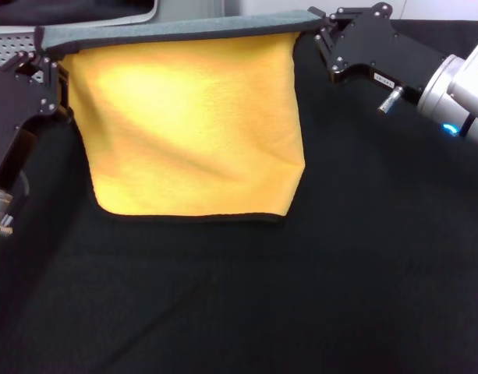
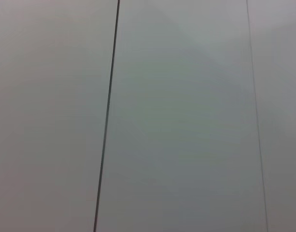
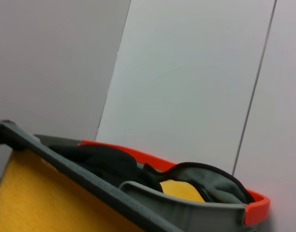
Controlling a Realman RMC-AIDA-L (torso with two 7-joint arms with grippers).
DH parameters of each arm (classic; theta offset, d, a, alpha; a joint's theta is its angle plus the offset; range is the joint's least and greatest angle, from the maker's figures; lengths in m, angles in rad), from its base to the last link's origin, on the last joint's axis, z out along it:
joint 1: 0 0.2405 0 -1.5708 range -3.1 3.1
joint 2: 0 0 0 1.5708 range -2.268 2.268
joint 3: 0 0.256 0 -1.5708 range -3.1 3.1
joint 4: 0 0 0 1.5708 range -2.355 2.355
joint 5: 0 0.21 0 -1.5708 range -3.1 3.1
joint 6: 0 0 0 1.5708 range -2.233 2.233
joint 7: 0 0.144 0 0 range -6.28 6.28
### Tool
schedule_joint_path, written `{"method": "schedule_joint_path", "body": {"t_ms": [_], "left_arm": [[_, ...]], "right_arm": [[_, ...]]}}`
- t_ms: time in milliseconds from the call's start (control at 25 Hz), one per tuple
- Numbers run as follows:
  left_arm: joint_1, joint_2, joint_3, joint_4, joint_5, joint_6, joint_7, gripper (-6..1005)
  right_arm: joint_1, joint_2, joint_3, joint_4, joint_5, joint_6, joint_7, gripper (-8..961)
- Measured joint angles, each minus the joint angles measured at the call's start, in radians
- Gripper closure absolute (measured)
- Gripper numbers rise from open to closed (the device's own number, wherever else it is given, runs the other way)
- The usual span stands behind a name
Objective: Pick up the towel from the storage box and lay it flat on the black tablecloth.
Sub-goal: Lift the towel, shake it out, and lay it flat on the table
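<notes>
The black tablecloth point(image 1: 301, 296) covers the near part of the table and runs back under everything else in the head view. Above its middle hangs the towel point(image 1: 188, 125), yellow-orange face toward the camera, its black-edged lower hem sagging close to the cloth; whether the hem touches cannot be told. The top edge is stretched level toward the far edge, the grey reverse folding over as a band. The left gripper point(image 1: 47, 70) pinches the towel's top left corner with closed fingers, and the right gripper point(image 1: 320, 31) clamps the top right corner likewise. Beyond the left corner, at the table's far left, the storage box point(image 1: 8, 47) shows a perforated grey wall. The left wrist view shows only pale wall panels point(image 2: 186, 121).
</notes>
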Motion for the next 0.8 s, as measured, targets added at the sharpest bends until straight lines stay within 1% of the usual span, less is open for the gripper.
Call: {"method": "schedule_joint_path", "body": {"t_ms": [160,280,520,600,800], "left_arm": [[-0.001,0.0,0.0,0.001,0.0,0.008,0.0,962],[0.006,0.002,0.0,0.001,-0.001,0.026,-0.009,962],[0.025,0.006,0.0,-0.009,0.003,0.052,-0.093,962],[0.057,0.011,0.001,-0.041,0.008,0.084,-0.193,962],[0.1,0.012,0.001,-0.065,0.037,0.141,-0.235,962]], "right_arm": [[-0.006,0.0,0.0,-0.008,0.001,-0.005,-0.012,930],[-0.028,0.0,-0.01,-0.042,-0.003,0.014,-0.012,930],[-0.096,0.0,-0.091,-0.131,-0.011,0.084,-0.012,930],[-0.113,0.0,-0.123,-0.152,-0.012,0.089,-0.012,930],[-0.163,0.0,-0.2,-0.213,-0.032,0.09,-0.012,930]]}}
